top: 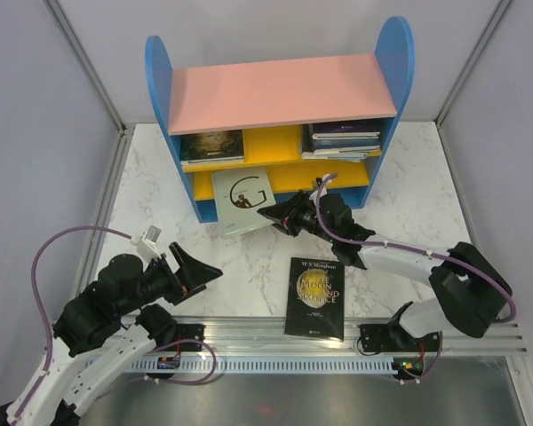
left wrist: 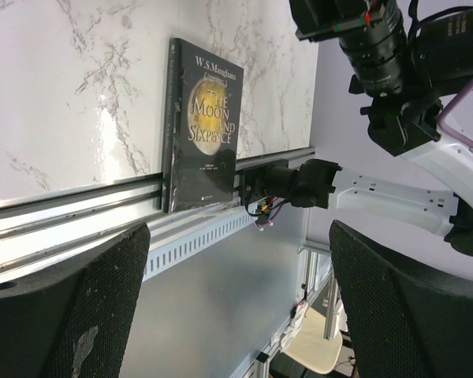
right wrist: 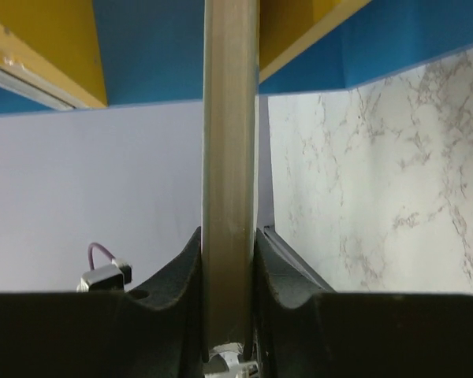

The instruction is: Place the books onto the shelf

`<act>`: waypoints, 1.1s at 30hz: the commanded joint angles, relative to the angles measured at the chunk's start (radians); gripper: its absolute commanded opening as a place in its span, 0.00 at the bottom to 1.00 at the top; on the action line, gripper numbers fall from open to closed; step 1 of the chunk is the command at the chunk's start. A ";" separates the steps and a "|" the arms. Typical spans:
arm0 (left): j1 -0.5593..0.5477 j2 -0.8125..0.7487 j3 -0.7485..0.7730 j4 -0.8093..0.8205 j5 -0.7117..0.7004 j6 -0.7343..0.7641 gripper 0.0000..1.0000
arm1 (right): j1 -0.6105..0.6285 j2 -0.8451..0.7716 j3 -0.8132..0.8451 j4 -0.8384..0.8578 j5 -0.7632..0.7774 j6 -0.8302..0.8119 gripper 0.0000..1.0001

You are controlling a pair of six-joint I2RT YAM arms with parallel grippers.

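- Right gripper (top: 274, 213), centre of the top view, pinches the pale grey "G" book (top: 240, 197) by its right edge. The wrist view shows the pads tight on both covers.
- The book stands tilted just before the shelf (top: 275, 89), at the mouth of its lower bay.
- Doing it well, by my judgement: square the book to the opening, keep it clear of the left blue panel, slide it well in before letting go.
- Left gripper (top: 198, 269), lower left, is spread wide and holds nothing.
- Black book (top: 315, 297) lies flat at lower centre, its near end on the rail.
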 commanded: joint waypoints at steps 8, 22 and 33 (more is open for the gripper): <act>-0.003 -0.007 0.053 -0.070 -0.010 0.023 0.93 | 0.023 0.280 0.204 0.298 0.202 0.111 0.00; -0.003 -0.003 0.057 -0.080 -0.024 0.052 0.92 | 0.045 0.311 0.151 0.256 0.113 0.147 0.68; -0.003 0.011 0.033 -0.057 -0.024 0.065 0.92 | 0.056 0.269 0.137 0.164 0.081 0.091 0.38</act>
